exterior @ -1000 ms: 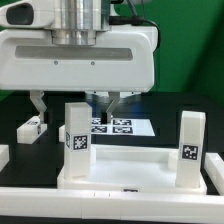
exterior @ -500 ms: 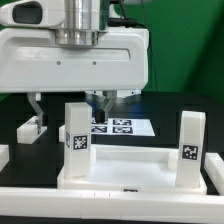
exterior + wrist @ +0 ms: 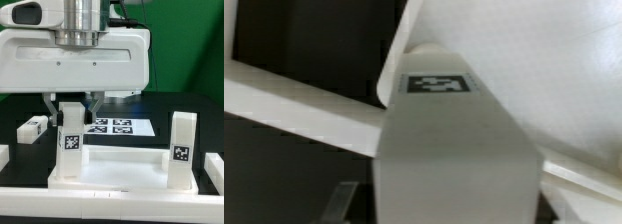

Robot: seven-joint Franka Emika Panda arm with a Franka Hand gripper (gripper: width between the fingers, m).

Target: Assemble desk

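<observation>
The desk's white tabletop [image 3: 120,168] lies upside down near the front, its raised rim up. Two square white legs stand in its corner sockets: one on the exterior view's left [image 3: 70,140] and one on its right [image 3: 181,148], each with a marker tag. My gripper [image 3: 71,108] hangs over the left leg, with a finger pressed on each side of the leg's top. In the wrist view that leg [image 3: 446,150] fills the middle, its tag facing the camera. One dark finger [image 3: 349,200] sits flush against each side of the leg.
A loose white leg [image 3: 33,126] lies on the black table at the exterior view's left. The marker board [image 3: 115,127] lies behind the tabletop. White parts show at the far left edge [image 3: 3,155] and the far right edge [image 3: 214,166].
The fingers have closed in from wide apart onto the left leg's top. The tabletop and both legs have shifted a little toward the exterior view's left.
</observation>
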